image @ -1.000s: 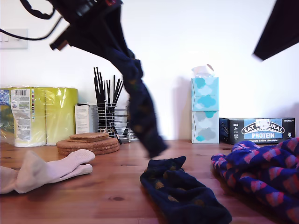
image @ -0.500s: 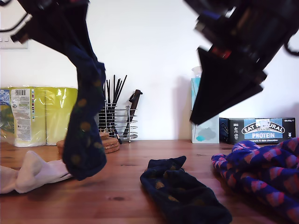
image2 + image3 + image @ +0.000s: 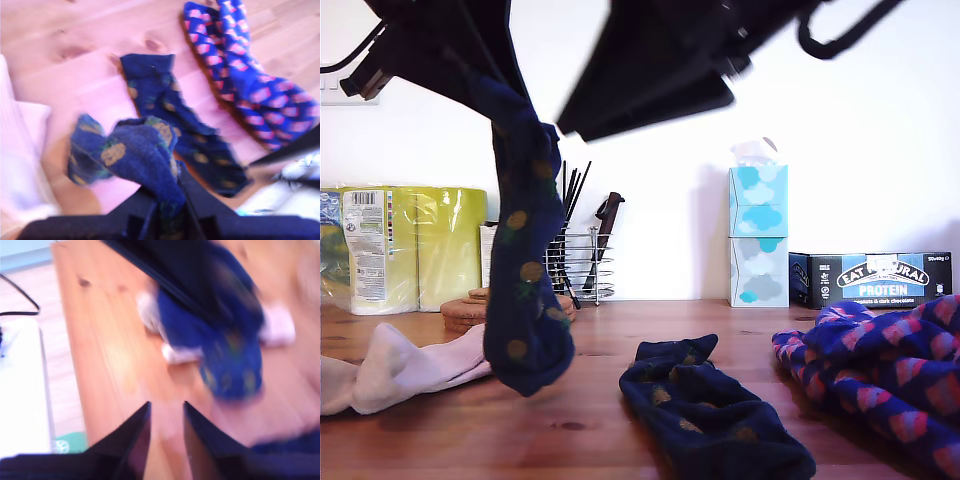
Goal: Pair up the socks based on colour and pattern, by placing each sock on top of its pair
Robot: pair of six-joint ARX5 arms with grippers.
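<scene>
Socks not all paired yet. Spotty sock [image 3: 525,290] hangs in air at exterior view's left, pinched tight in my first tool [image 3: 167,210]. Matching sock [image 3: 710,415] lies flat on counter [image 3: 590,400], lower middle. My second tool [image 3: 165,415] empty, jaws a little apart, above counter. Next: drop hanging sock on its match.

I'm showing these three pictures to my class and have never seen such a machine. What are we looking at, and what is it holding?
Two robot arms work at a wooden table. One picture comes from a camera standing on the table; the other two ride on the arms, looking along their fingers. My first gripper holds a spotted navy sock in the air. Its partner, the second navy sock, lies on the table. Blue socks with pink checks lie at the exterior view's right, pale socks at its left. My second gripper holds nothing, its fingers slightly apart.
</scene>
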